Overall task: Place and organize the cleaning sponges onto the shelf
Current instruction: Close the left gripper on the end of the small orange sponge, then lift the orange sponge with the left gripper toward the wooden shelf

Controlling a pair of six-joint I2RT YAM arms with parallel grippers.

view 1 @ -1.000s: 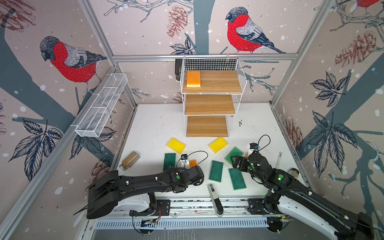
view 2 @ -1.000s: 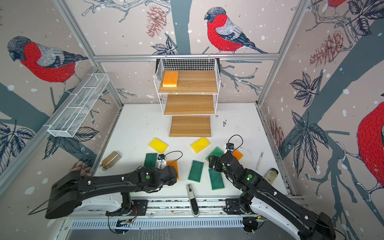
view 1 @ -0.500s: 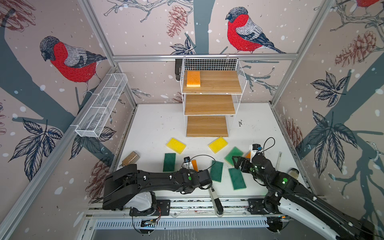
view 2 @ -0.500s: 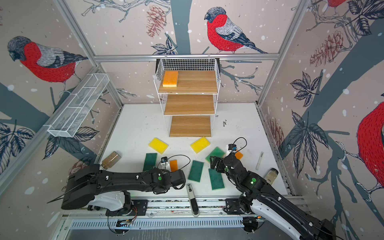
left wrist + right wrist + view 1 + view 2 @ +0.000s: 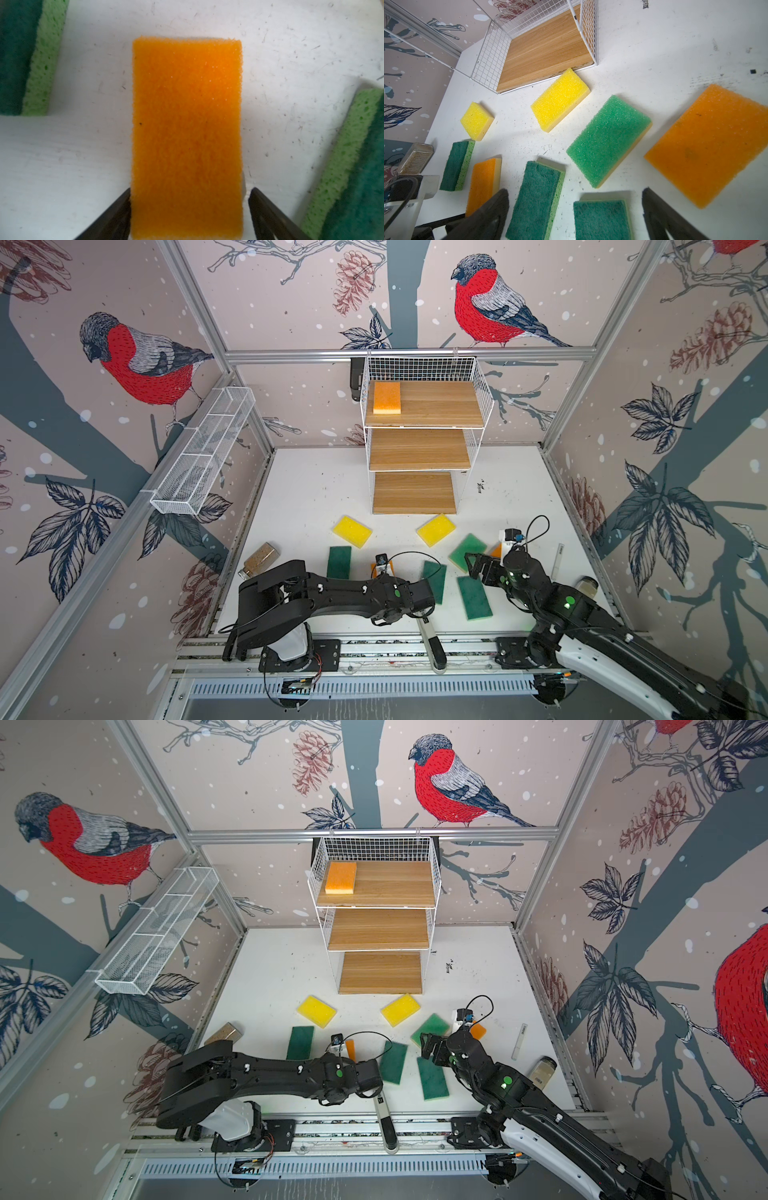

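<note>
On the table (image 5: 307, 489), the left gripper (image 5: 190, 190) straddles an orange sponge (image 5: 187, 124).

Its jaws stand apart on either side, apparently not pinching (a gap shows at one finger). The right gripper (image 5: 575, 192) hangs, jaws spread wide, over a dark green sponge (image 5: 602, 220). A second orange sponge (image 5: 387, 398) lies on the top board of the shelf (image 5: 419, 448), left end.

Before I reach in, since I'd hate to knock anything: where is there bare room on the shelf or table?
Middle board and bottom board are bare; the top board is free right of the orange sponge. The table is bare on both sides of the shelf. Nearer the arms it is crowded with sponges.
</note>
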